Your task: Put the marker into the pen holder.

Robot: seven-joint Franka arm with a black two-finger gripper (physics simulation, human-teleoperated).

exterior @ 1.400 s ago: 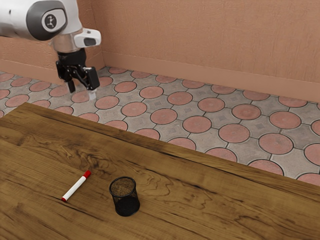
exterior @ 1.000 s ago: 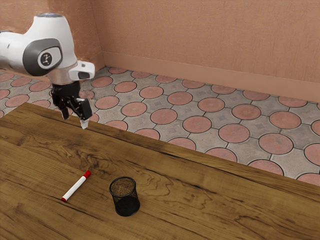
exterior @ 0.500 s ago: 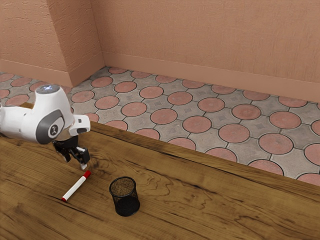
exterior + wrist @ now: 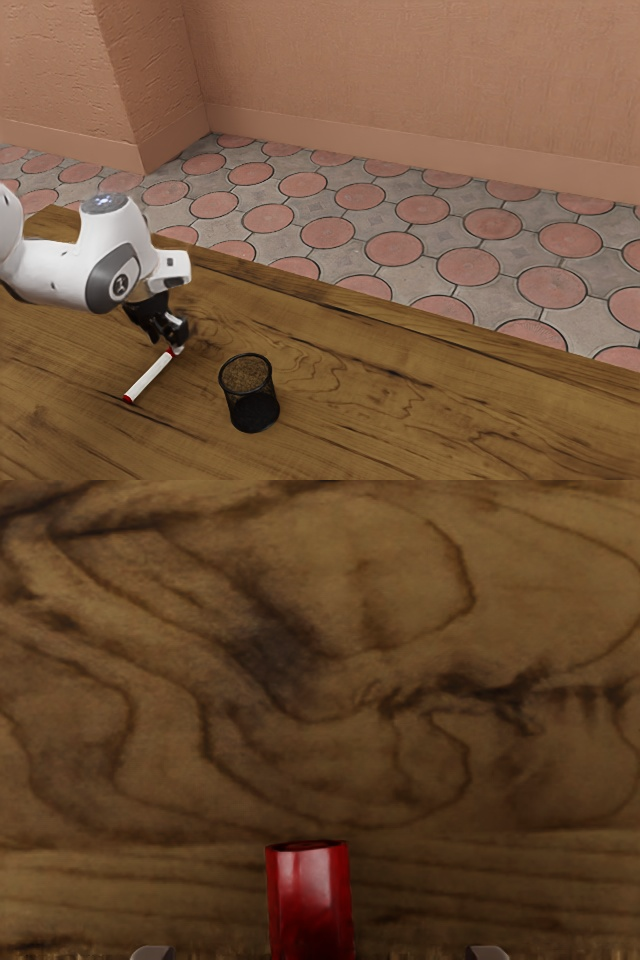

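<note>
Exterior view: gripper (image 4: 177, 349), fingers apart, seems astride the marker (image 4: 149, 378) near one end.

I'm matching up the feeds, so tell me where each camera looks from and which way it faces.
Exterior view: beside the white robot arm, looking down across the brown wooden table toward a salmon wall; arm and black two-finger tool at the exterior view's left.
Wrist view: on the arm's end, facing down at the table; two pale fingertips along the lower edge.
Both: the table and the white marker's red cap.
</note>
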